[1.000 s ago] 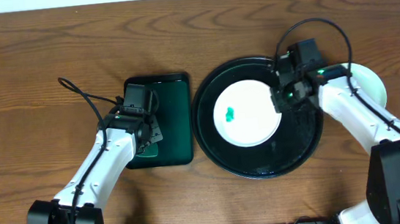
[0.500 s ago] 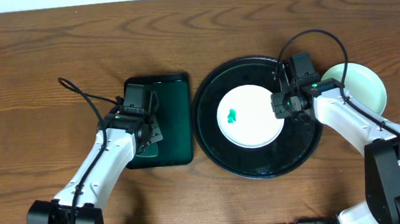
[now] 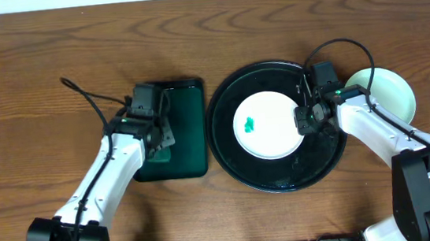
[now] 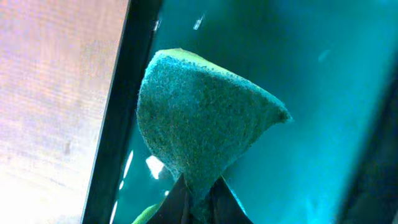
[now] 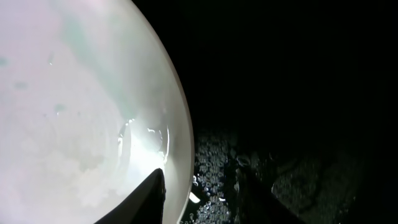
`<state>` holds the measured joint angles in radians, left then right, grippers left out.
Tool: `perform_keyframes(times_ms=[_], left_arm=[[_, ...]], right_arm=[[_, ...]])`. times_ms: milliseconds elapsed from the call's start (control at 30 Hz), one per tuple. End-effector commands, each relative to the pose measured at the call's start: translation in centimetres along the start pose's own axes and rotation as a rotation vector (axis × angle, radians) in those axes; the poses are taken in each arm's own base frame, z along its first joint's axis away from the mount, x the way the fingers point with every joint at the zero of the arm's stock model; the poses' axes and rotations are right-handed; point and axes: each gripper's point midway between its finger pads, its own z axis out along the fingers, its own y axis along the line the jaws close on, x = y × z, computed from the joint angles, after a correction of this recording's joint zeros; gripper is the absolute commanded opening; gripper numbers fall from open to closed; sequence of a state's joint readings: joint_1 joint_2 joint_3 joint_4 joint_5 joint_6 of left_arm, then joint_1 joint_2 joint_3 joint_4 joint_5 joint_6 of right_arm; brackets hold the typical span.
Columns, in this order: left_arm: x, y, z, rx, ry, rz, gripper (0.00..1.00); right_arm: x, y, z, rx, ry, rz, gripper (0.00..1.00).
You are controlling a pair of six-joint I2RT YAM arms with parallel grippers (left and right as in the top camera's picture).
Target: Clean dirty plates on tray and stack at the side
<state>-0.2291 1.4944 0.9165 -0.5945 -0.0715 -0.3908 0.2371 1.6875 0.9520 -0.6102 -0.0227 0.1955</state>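
Note:
A white plate (image 3: 267, 125) with a small green smear (image 3: 248, 123) lies in the round black tray (image 3: 284, 179). My right gripper (image 3: 307, 118) is at the plate's right rim and stands open. In the right wrist view one finger (image 5: 152, 199) is over the plate (image 5: 74, 93), the other over the wet tray floor (image 5: 280, 93), and the rim lies between them with gaps on both sides. A second pale mint plate (image 3: 390, 92) rests on the table to the right of the tray. My left gripper (image 3: 156, 138) is shut on a green sponge (image 4: 199, 124) over the dark green tray (image 3: 188, 131).
The rectangular dark green tray (image 4: 311, 93) sits just left of the black tray, their edges nearly touching. Water droplets lie on the black tray floor (image 5: 214, 165) near the plate's rim. Bare wooden table (image 3: 38, 90) surrounds both trays.
My right gripper slid down from the plate's upper right to its right rim and its jaws opened. The side plate is now less covered. My left arm rose slightly with the sponge.

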Motion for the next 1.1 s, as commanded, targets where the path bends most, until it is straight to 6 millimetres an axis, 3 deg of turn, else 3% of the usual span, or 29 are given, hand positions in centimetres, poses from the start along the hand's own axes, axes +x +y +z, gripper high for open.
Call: perform_keyframes(times_ms=[0, 367, 733, 1067], left_arm=[[-1.4, -0.7, -0.5, 0.025, -0.024, 0.006, 0.07], [0.7, -1.3, 3.3, 0.023, 0.099, 0.017, 0.07], [1.4, -1.1, 4.3, 0.009, 0.127, 0.017, 0.07], [1.9, -0.9, 5.2, 0.004, 0.135, 0.017, 0.07]], right_arm=[[0.4, 0.1, 0.2, 0.004, 0.010, 0.029, 0.38], [0.0, 0.6, 0.2, -0.026, -0.003, 0.029, 0.40], [-0.2, 0.9, 0.1, -0.040, -0.009, 0.029, 0.56], [-0.2, 0.9, 0.1, -0.043, -0.011, 0.028, 0.57]])
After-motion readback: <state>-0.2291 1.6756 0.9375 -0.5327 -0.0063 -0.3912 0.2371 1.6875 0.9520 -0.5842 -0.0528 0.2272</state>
